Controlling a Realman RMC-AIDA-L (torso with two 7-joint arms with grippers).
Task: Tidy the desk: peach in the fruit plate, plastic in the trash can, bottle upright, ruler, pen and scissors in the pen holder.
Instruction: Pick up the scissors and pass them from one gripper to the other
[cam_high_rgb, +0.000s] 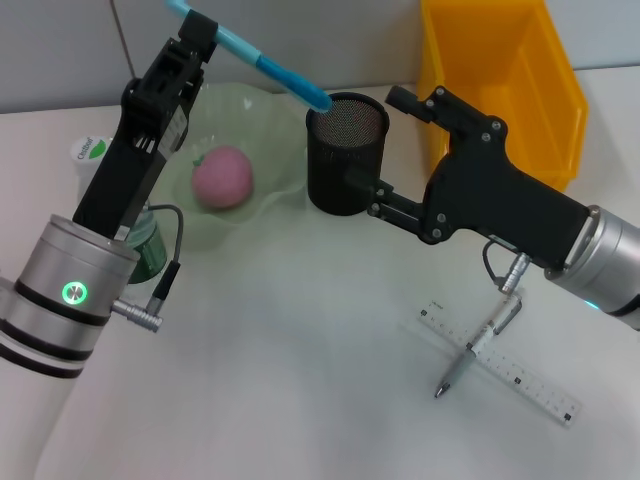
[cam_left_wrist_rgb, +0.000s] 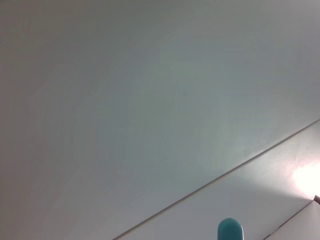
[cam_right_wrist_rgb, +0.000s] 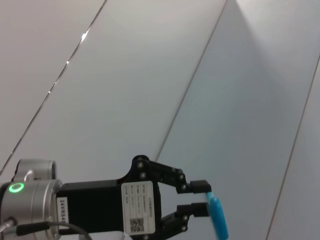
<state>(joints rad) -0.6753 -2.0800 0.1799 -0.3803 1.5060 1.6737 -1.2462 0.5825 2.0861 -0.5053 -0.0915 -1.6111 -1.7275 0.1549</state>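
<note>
A bright blue scissors handle (cam_high_rgb: 270, 67) points at a black mesh pen holder (cam_high_rgb: 346, 153). A pink peach (cam_high_rgb: 222, 177) sits in a pale green translucent fruit plate (cam_high_rgb: 262, 112). Nearby are a yellow bin (cam_high_rgb: 500, 80), a clear ruler (cam_high_rgb: 500, 363) with black markings, a silver pen (cam_high_rgb: 480, 345), and a white desk (cam_high_rgb: 300, 360).

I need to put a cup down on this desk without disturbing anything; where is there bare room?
The widest bare stretch lies at the near middle, between the left arm and the crossed pen and ruler. It is crowded farther back: fruit plate, pen holder, right gripper and yellow bin.
</note>
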